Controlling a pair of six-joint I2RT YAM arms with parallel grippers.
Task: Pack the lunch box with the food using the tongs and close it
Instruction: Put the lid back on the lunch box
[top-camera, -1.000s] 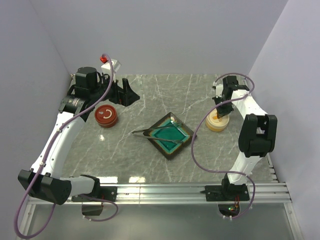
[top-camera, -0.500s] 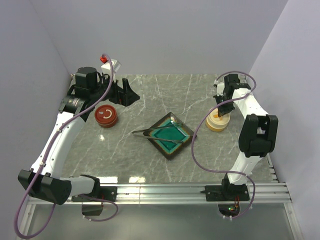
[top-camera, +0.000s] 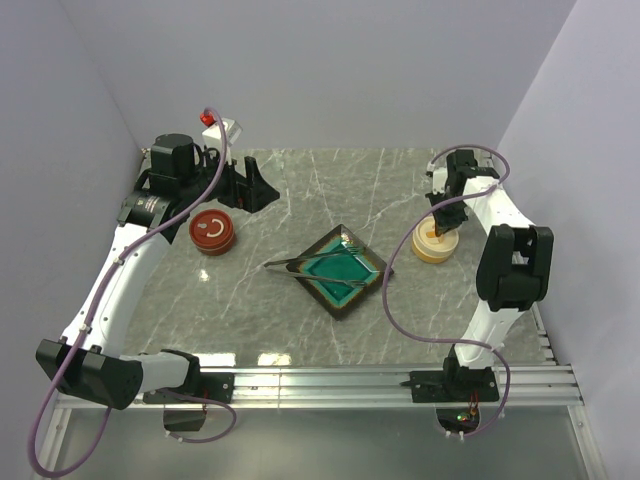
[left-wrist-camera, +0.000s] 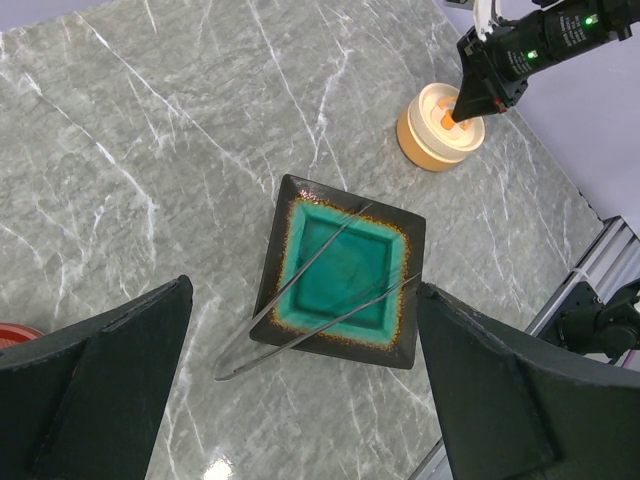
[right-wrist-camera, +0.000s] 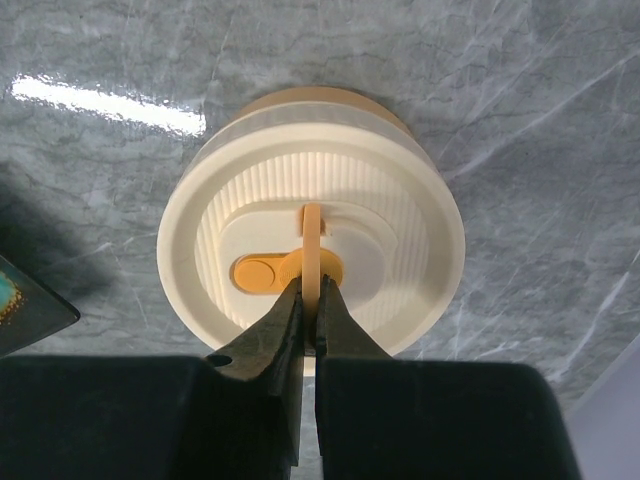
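Right gripper (right-wrist-camera: 310, 300), clamped on the orange tab (right-wrist-camera: 312, 235) of the cream lunch box (right-wrist-camera: 200, 230), barely shifted; lid still seated, tongs (left-wrist-camera: 300, 278) lying across dish (left-wrist-camera: 400, 352), packing done.

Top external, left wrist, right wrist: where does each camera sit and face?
Top external: above, behind the bases, looking down at the marble table; left arm and right arm show.
Left wrist: high over the table, facing down at the teal dish and tongs; open left claw frames them.
Right wrist: close above the cream lid, facing down; right claw shut on its orange handle.
Shared: left wrist and top both show dish, tongs, right claw.
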